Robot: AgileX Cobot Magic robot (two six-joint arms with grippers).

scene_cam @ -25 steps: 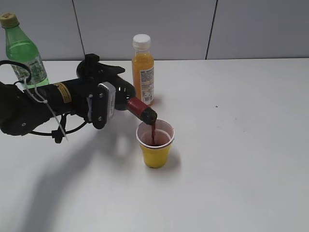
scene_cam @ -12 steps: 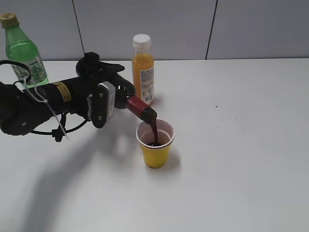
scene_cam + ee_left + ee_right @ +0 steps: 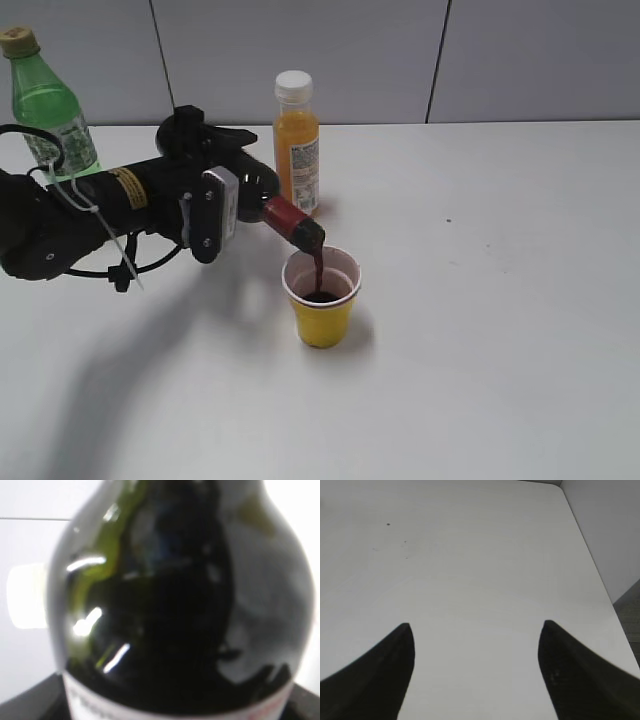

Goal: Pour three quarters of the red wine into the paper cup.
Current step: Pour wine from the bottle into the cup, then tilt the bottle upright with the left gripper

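- Left gripper point(image 3: 225, 205) is clamped round the body of the wine bottle point(image 3: 265, 205), and the bottle is tipped well over, neck pointing right and down.
- The bottle's long axis runs from the gripper at upper left down to the mouth at lower right, sloping steeply, with the mouth well below the shoulder.
- The mouth hangs just above the cup point(image 3: 322, 298), over the far part of its rim, not touching it.
- A thin dark stream of red wine point(image 3: 318, 268) drops from the mouth straight into the cup, and a dark pool shows low inside.
- The cup stands upright on the tabletop point(image 3: 480, 300), just right of and below the gripper, with nothing holding it.
- From the left wrist, the bottle's dark shoulder point(image 3: 175, 605) fills the view, a strip of white label at the bottom edge; how much wine is left inside I cannot tell.
- Right gripper point(image 3: 476, 650) is spread wide and empty over bare tabletop, well away from the cup and out of the exterior view.
- So the left arm is the one on the job, and the next call is all about tilt: my read is the cup is far from full, so the mouth needs to stay above the rim.
- The juice bottle point(image 3: 297, 140) stands just behind the neck; the green soda bottle point(image 3: 50, 105) sits far left, both clear of the pour.
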